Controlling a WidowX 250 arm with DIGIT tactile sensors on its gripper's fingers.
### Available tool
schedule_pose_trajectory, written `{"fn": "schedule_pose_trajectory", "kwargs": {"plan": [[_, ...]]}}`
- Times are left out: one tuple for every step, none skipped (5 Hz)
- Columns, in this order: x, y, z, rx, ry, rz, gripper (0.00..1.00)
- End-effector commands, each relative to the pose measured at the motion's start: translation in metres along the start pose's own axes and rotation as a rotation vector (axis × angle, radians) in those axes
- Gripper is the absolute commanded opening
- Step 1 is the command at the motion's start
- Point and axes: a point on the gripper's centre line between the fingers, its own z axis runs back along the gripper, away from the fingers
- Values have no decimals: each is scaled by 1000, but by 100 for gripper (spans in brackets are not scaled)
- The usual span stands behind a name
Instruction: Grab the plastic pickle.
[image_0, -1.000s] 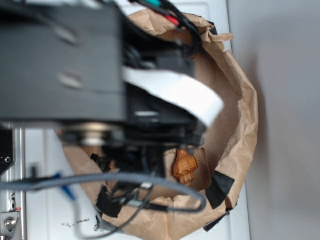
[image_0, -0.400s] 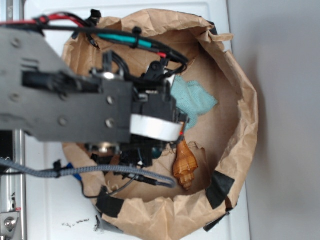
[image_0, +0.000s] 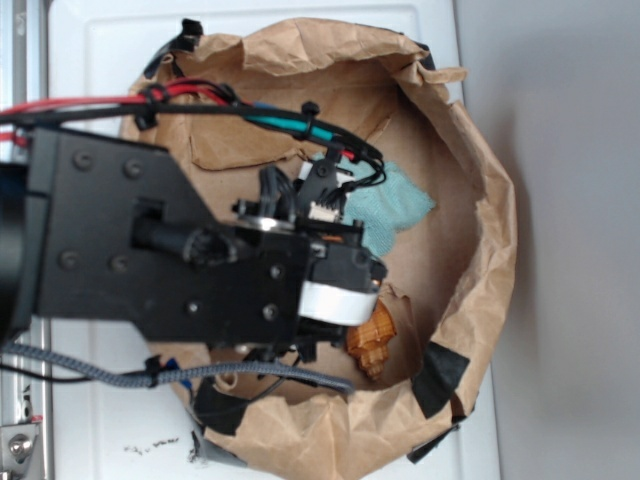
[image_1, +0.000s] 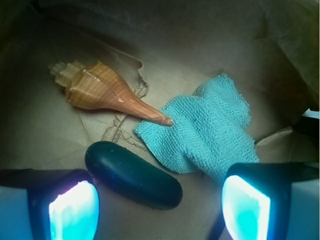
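A glossy dark green plastic pickle (image_1: 132, 174) lies flat on the brown paper floor of a paper bag (image_0: 480, 250). In the wrist view its long axis runs on a diagonal, from upper left to lower right. The gripper (image_1: 159, 200) hangs above with its two fingers spread wide apart, holding nothing; the pickle sits between them, nearer the left-hand finger (image_1: 72, 205) and not yet touched. Just beyond the pickle, an orange-brown seashell (image_1: 102, 92) points its tip toward a pale teal cloth (image_1: 207, 132), whose near edge lies just beside the pickle. In the exterior view the arm hides the pickle.
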Motion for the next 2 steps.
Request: {"fn": "schedule_pose_trajectory", "kwargs": {"plan": [[0, -4, 5, -21, -44, -47, 100], [-6, -7, -13, -45, -30, -75, 100]]}}
